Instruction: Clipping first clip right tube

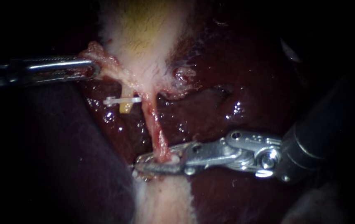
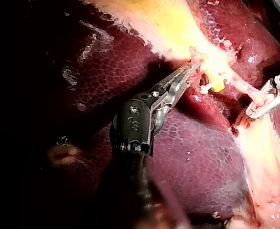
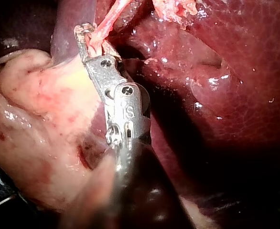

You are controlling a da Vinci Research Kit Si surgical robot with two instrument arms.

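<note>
Over dark red liver [image 1: 243, 83], the left instrument [image 1: 95, 69] clamps gallbladder [image 1: 144, 33] tissue; the right instrument [image 1: 144, 162] pinches the right tube [image 1: 154, 124] between its jaws

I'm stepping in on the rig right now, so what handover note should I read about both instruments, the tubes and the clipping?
Left instrument: shut on the reddish tissue fold beside the pale gallbladder.
Right instrument: tip around the lower end of the long pinkish-red right tube; closure unclear.
A small white clip sits across the short yellow tube stub.
Done: right tube reached. Left: no clip shows on it yet, so probably close the clip there.
</note>
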